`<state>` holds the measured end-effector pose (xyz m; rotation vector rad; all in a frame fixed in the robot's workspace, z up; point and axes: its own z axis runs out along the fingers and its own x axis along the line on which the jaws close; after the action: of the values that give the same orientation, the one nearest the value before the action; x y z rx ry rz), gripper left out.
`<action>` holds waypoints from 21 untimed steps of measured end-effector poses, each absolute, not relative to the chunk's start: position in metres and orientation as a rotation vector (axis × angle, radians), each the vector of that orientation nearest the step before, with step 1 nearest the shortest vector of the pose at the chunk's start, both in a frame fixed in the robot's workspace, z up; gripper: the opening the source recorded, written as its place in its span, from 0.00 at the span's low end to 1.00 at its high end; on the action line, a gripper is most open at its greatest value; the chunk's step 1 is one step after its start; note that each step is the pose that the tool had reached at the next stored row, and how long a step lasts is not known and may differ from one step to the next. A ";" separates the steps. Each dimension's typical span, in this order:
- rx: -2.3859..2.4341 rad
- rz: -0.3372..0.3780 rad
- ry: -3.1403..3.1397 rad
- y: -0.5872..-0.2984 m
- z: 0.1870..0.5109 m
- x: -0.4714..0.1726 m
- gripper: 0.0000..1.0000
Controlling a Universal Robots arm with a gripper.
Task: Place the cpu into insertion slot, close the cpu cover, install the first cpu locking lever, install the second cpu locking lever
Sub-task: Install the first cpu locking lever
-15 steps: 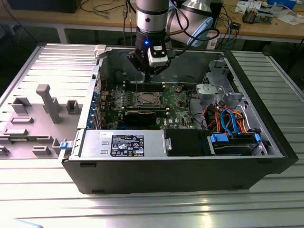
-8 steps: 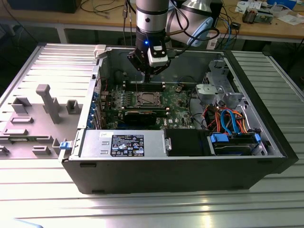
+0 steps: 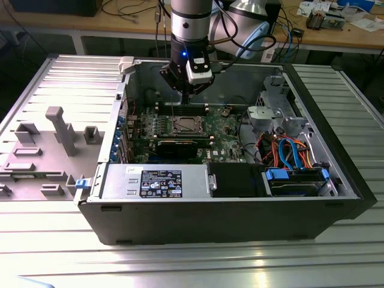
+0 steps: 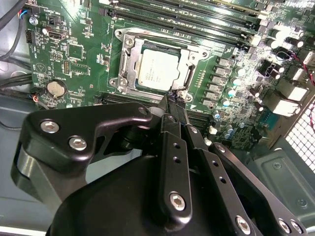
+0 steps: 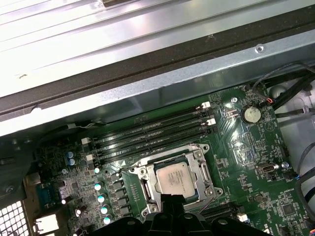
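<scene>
The cpu lies flat in the insertion slot on the green motherboard, its silver top showing through the window of the cpu cover, which lies down over it. My gripper hangs just above one edge of the socket, its black fingers pressed together and shut with nothing visible between them. In the first wrist view the gripper reaches the socket's near edge beside the cpu and the cpu cover. In the exterior view the gripper stands above the cpu inside the open case.
Long black memory slots run beside the socket, and a coin battery sits nearby. The case wall rises behind them. A power supply and a drive cage with cables fill the case's front. A grey fixture stands at the exterior view's left.
</scene>
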<state>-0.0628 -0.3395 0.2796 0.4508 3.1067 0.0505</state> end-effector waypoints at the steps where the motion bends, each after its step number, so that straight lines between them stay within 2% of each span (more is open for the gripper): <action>1: 0.451 0.051 3.107 -0.340 0.280 -0.063 0.11; 21: 0.380 0.051 3.117 -0.340 0.280 -0.063 0.11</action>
<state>-0.0632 -0.3396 0.2796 0.3804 3.1169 0.0506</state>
